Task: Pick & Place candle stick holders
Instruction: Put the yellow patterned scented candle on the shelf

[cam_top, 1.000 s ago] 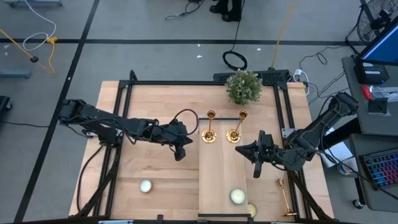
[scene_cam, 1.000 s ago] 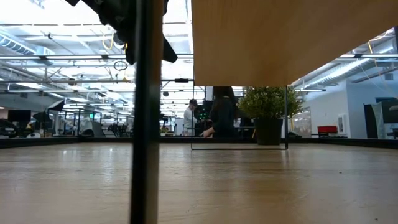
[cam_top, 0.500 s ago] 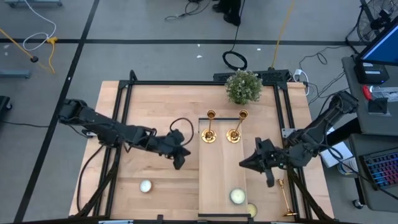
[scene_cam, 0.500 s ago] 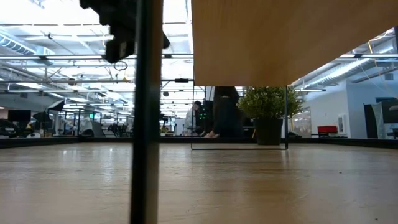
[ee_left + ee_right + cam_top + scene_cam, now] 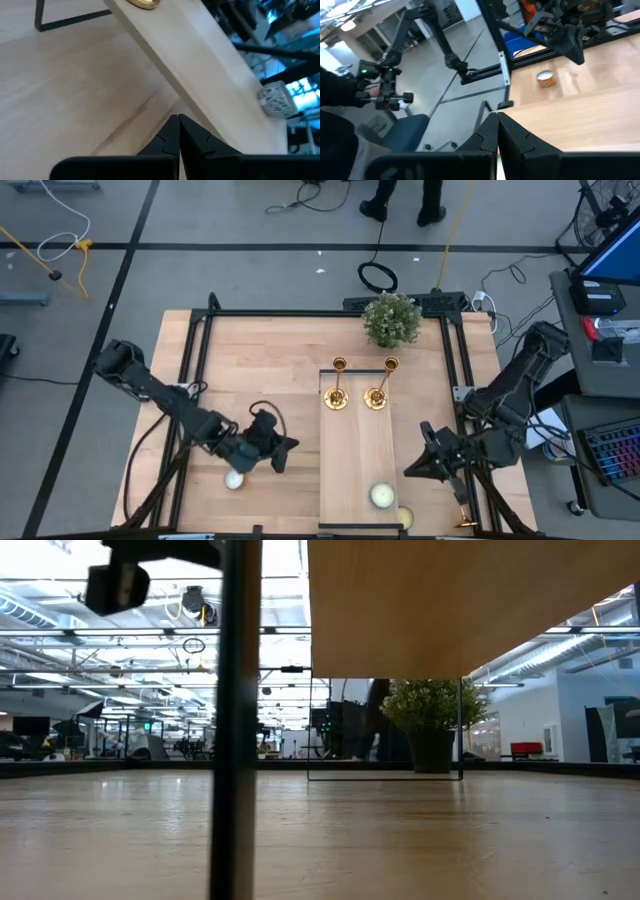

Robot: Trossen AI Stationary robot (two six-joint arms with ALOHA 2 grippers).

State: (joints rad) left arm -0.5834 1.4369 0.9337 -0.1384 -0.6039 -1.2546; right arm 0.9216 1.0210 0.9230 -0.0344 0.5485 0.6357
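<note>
Two gold candle stick holders (image 5: pixel 337 385) (image 5: pixel 378 385) stand upright on their round bases at the far end of a raised pale wooden board (image 5: pixel 357 450). One gold base (image 5: pixel 142 4) shows in the left wrist view. A third holder (image 5: pixel 464 518) lies on its side on the table at the near right, partly hidden by my right arm. My left gripper (image 5: pixel 281 448) (image 5: pixel 178 132) is shut and empty over the table, left of the board. My right gripper (image 5: pixel 409 470) (image 5: pixel 497 131) is shut and empty at the board's right edge, near the lying holder.
A pale round candle (image 5: pixel 233 478) sits on the table by my left gripper, and another (image 5: pixel 381 496) on the board's near end. A potted plant (image 5: pixel 391 318) stands at the far edge. A black frame (image 5: pixel 200 330) borders the table. A person's legs (image 5: pixel 400 198) show beyond it.
My left gripper has gone toward the table's near edge and a little to the left, away from the standing holders. My right gripper has gone toward the near edge, closer to the lying holder. Both have stayed shut. The holders have not moved.
</note>
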